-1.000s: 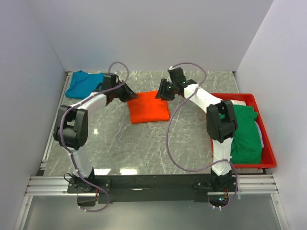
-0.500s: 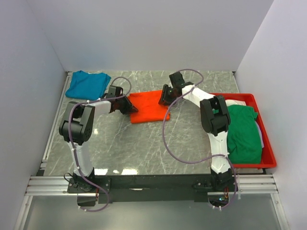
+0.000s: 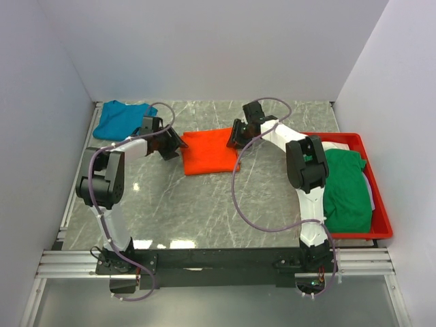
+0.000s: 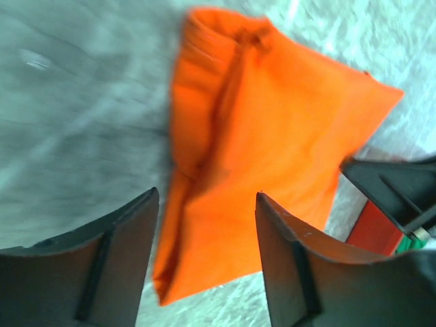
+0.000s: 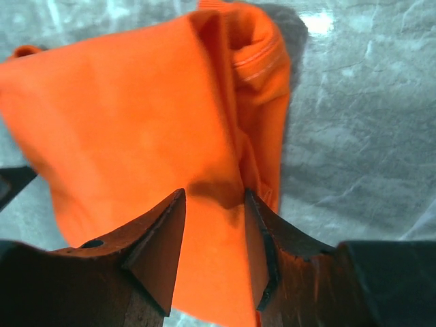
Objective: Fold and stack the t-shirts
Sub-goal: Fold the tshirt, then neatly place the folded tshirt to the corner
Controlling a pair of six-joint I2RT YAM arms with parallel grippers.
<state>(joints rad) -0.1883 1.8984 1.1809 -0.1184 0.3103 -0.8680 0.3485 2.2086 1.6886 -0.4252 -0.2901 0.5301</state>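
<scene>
Left fingers (image 4: 116, 266): released. The two black fingers stand apart with nothing clamped between them; through the gap the left wrist view, somewhat blurred, shows the near edge of the bright orange cloth t-shirt (image 4: 272, 157) and bare stone beside it. Right fingers (image 5: 157, 252): parted over the same shirt. A fold of orange cloth runs down between them and fills the gap, shadowed near their tips. Just beyond those fingers a rolled, stitched hem lies bunched along the shirt's right side. From above, the orange t-shirt lies as a folded, roughly rectangular pad on the grey marbled bench (image 3: 204, 211), mid-way across and toward the back, flat, with the right fingers at its far right corner. The left fingers sit just beside its left edge; whether they touch the cloth I cannot tell. One long crease runs down the left part of the shirt. Further out, a teal blue cloth t-shirt (image 3: 119, 117) lies crumpled in the back left corner of the bench, apart from the orange one and just behind the left wrist. At the right edge of the bench stands a red plastic tray (image 3: 381, 228) holding a green cloth t-shirt (image 3: 346, 184) spread loosely over white cloth (image 3: 337, 145), which shows only at the tray's back and right side.
</scene>
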